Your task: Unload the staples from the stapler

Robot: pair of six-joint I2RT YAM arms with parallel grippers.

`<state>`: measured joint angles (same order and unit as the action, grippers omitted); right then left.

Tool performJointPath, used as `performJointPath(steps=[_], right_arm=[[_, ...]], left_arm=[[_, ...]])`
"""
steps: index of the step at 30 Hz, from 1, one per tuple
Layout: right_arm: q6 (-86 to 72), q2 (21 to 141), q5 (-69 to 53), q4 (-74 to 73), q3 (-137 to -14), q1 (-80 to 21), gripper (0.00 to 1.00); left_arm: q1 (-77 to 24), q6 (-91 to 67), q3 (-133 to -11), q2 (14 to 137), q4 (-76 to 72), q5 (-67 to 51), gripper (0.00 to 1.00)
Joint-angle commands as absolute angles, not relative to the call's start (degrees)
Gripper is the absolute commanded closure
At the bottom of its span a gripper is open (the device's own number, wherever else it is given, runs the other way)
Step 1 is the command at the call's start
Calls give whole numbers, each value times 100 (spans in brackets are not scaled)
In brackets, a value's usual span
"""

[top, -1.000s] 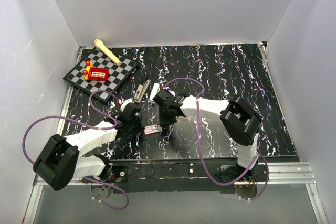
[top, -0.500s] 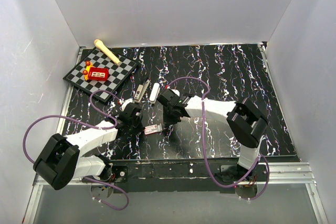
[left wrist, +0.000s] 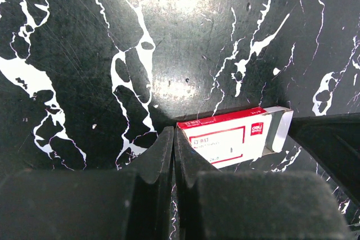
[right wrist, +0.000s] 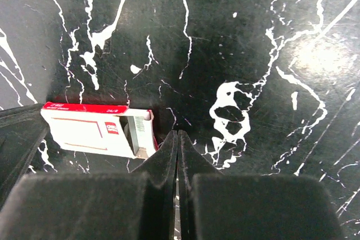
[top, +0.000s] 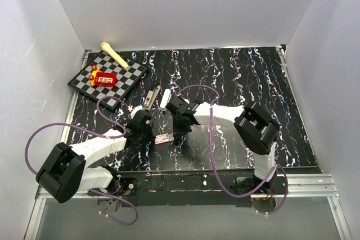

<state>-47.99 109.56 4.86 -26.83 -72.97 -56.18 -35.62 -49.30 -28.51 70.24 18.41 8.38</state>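
The stapler (top: 151, 98) lies on the table (top: 253, 82), near 11 o'clock from the small red-and-white box (left wrist: 225, 139), with a white stick (top: 165, 98) just beside it at 3 o'clock. It looks hard, thin and smooth, so it may slip. A good hold is likely across its long sides, near the middle. The staples cannot be seen. They are likely inside it, and such a strip is light and snaps easily. The left pincer (left wrist: 173, 139) is clenched on nothing, and the right pincer (right wrist: 178, 139) is clenched on nothing too. The box lies between them with one end open. Something pale grey shows in that end, but what it is cannot be told.
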Motion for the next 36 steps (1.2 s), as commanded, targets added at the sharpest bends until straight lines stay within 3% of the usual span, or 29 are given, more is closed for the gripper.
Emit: performJointPath(steps=[1,25,36], right_arm=[[-4755,11135,220,-2672,-7506,-5616,99],[-4895,11461,-510,-2417,-7858,-5836,99],[-4667,10653,271,-2548,-7304,-5608,97]], left_arm=[[-3621,-4931,-2848,7172,2118,826,100],[-3709,-4931,-2927,7269,2057,765,100],[-3718,-4799,-3032,7023,2206,870,100]])
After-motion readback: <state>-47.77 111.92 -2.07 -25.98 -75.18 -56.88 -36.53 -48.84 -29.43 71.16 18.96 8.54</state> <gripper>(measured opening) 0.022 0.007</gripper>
